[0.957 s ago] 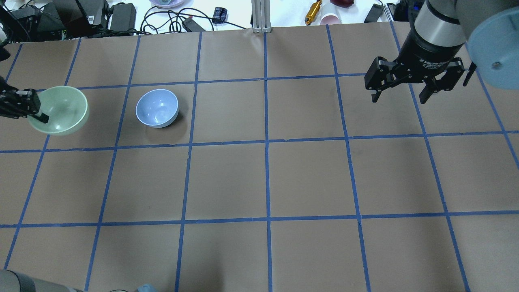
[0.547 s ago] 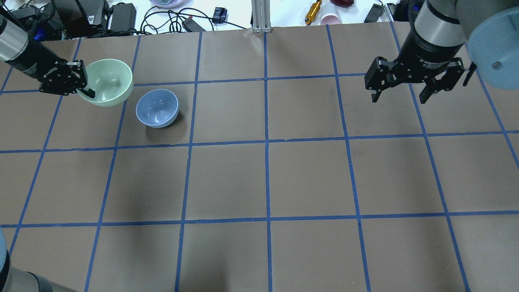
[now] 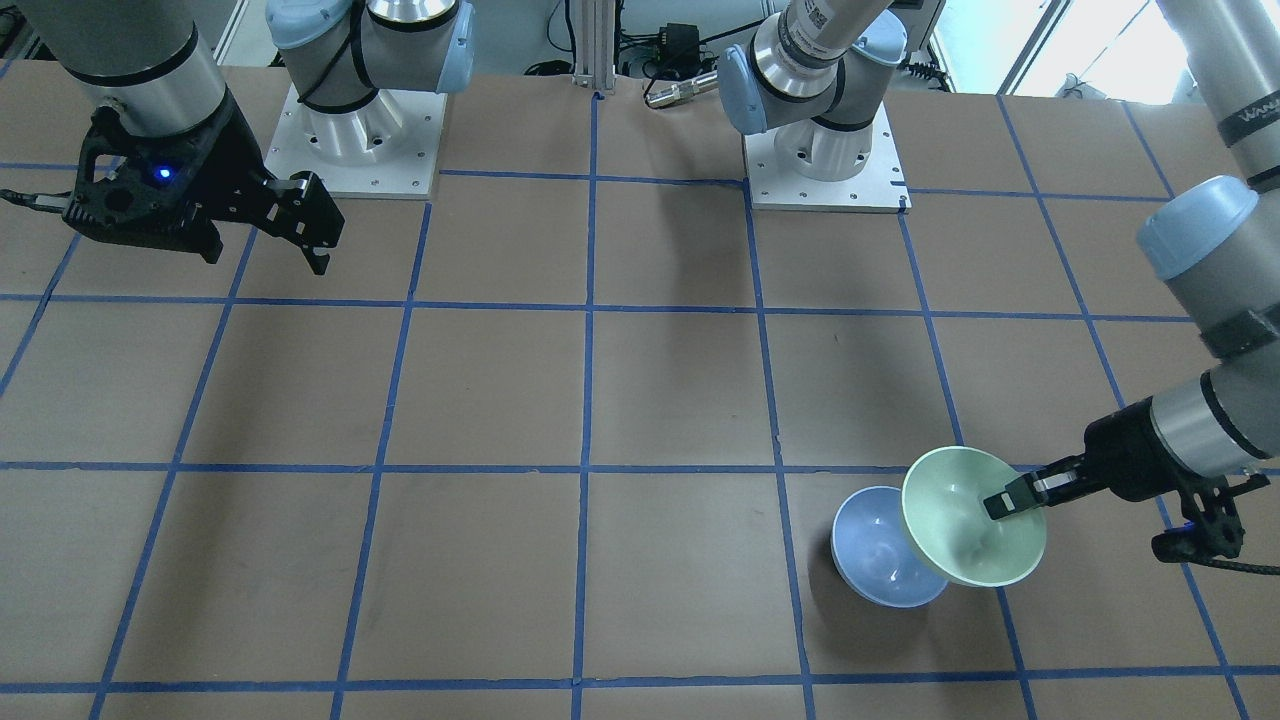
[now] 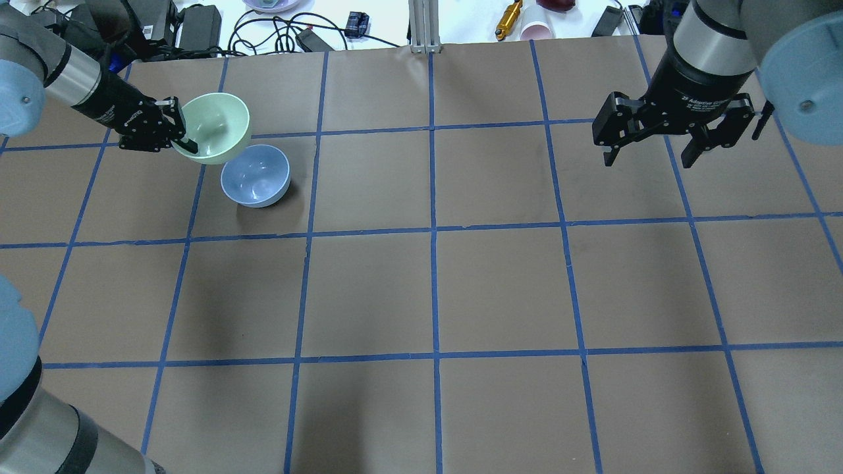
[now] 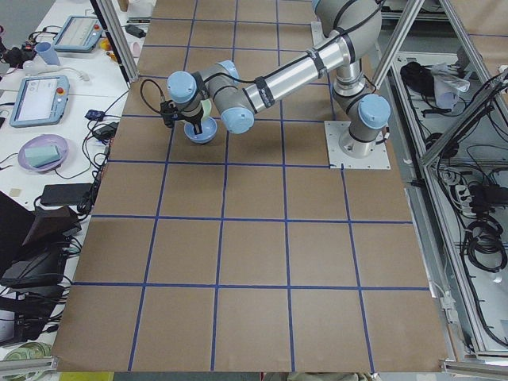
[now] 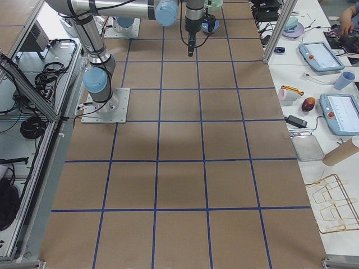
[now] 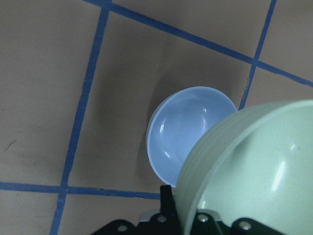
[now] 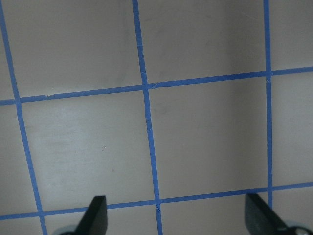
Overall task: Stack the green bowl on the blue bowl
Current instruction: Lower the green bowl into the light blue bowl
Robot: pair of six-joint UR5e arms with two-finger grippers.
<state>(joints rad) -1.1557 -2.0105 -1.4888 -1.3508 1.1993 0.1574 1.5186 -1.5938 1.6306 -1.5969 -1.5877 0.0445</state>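
My left gripper (image 4: 179,136) is shut on the rim of the pale mint-green bowl (image 4: 216,128) and holds it in the air, tilted, beside and partly over the far-left edge of the blue bowl (image 4: 255,176). The blue bowl stands upright on the brown table. In the front view the green bowl (image 3: 972,515) overlaps the blue bowl (image 3: 880,550), and the left gripper (image 3: 1010,500) pinches its rim. The left wrist view shows the green bowl (image 7: 254,171) close, the blue bowl (image 7: 183,137) below it. My right gripper (image 4: 649,157) hangs open and empty far to the right.
The table is brown paper with a blue tape grid (image 4: 433,230). Cables, power bricks and small items (image 4: 197,23) lie past the far edge. A metal post (image 4: 425,26) stands at the far middle. The arm bases (image 3: 355,130) sit on the robot's side.
My left gripper has carried the green bowl from the far left, rightward, to the blue bowl's edge. The blue bowl and the right arm have not moved.
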